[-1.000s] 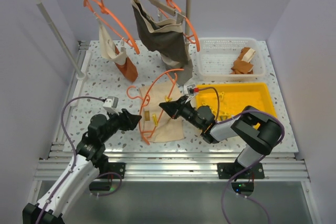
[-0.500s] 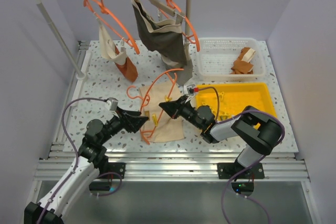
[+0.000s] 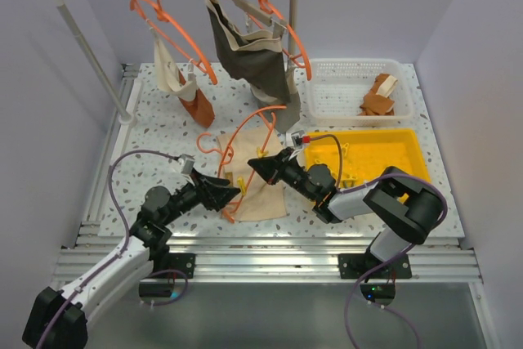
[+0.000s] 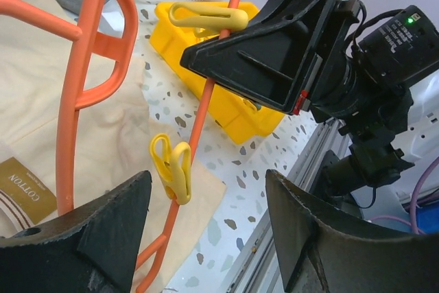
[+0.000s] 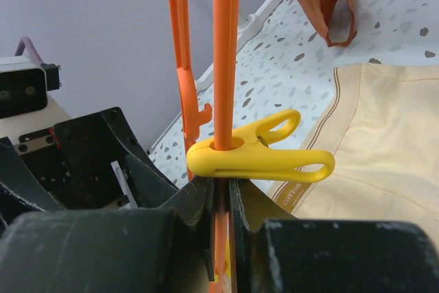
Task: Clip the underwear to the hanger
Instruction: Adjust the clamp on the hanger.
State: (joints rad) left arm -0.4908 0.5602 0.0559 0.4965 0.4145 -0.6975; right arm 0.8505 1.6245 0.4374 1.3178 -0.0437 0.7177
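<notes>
Over the last second the left end effector (image 3: 231, 194) has moved rightward across the desk (image 3: 163, 120) and now is just beside the near edge of the hanger (image 5: 225, 46). Its jaws have widened slightly. They stand well apart and hold nothing. In the left wrist view a yellow peg (image 4: 173, 168) clipped on the hanger's thin bar lies directly ahead, between the two fingers (image 4: 103, 238) but not yet touched. The right end effector (image 3: 255, 168) has not shifted. Its jaws are pinched closed on that same bar, just below a second yellow peg (image 5: 260, 159). In my judgement the approach is still under way and the next step is to squeeze the lower peg, and no cloth is clipped yet. The hanger rests partly raised over the underwear (image 3: 265, 194). Its long axis runs diagonally from near-left to far-right, and its hook points toward the left side of the desk. The underwear lies flat beneath it, with the labelled waistband toward the left arm.
</notes>
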